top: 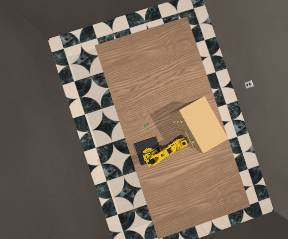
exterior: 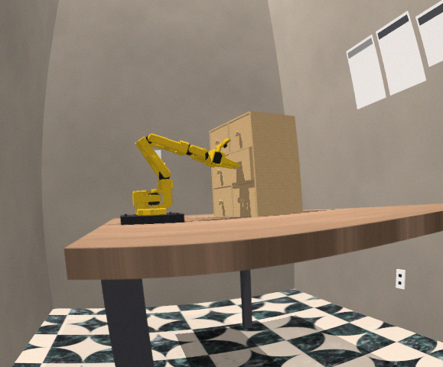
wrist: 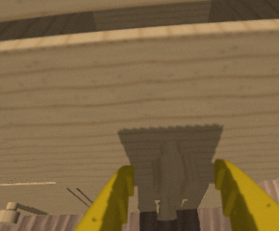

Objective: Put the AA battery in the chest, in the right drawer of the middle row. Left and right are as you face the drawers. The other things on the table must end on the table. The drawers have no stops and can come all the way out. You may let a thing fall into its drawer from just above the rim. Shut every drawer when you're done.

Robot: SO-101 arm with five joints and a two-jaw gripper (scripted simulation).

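The AA battery (top: 145,125) is a small green thing lying on the table, left of the chest and beyond the arm's base. The wooden chest (top: 200,123) stands on the table with two columns of drawers in three rows, and all look shut but the right one of the middle row, which is partly open. My gripper (exterior: 229,160) is raised at the chest's front, at the right drawer of the middle row. In the wrist view, the drawer's knob (wrist: 170,178) sits between my two yellow fingers, with a gap on each side. The gripper is partly open and grips nothing.
The arm's black base plate (top: 146,150) sits at the table's edge next to the chest. Another drawer's knob (wrist: 7,214) shows at the lower left of the wrist view. The chest (exterior: 254,166) stands close in front of the arm.
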